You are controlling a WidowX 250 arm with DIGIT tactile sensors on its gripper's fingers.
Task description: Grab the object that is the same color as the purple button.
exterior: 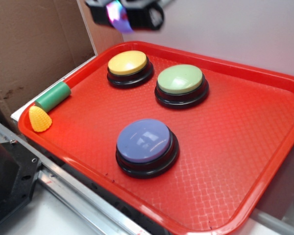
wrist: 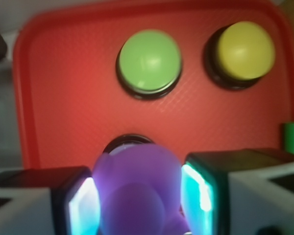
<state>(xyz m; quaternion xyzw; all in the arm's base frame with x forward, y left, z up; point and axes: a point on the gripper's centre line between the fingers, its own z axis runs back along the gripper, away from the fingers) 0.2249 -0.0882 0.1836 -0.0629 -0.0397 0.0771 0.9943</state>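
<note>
In the wrist view a purple rubber duck (wrist: 137, 188) fills the gap between my two lit fingers, and my gripper (wrist: 138, 200) is shut on it. From the exterior view the gripper (exterior: 118, 15) hangs high above the tray's far edge, the purple duck (exterior: 117, 14) showing between its black fingers. The purple button (exterior: 146, 143), a lavender dome on a black base, sits on the red tray (exterior: 245, 147) near its front. In the wrist view only the rim of the purple button (wrist: 122, 143) peeks out behind the duck.
A yellow button (exterior: 129, 64) and a green button (exterior: 181, 82) stand at the tray's back. A green cylinder (exterior: 54, 96) and a yellow corn-like piece (exterior: 39, 119) lie at the tray's left rim. Cardboard (exterior: 29, 44) rises at the left.
</note>
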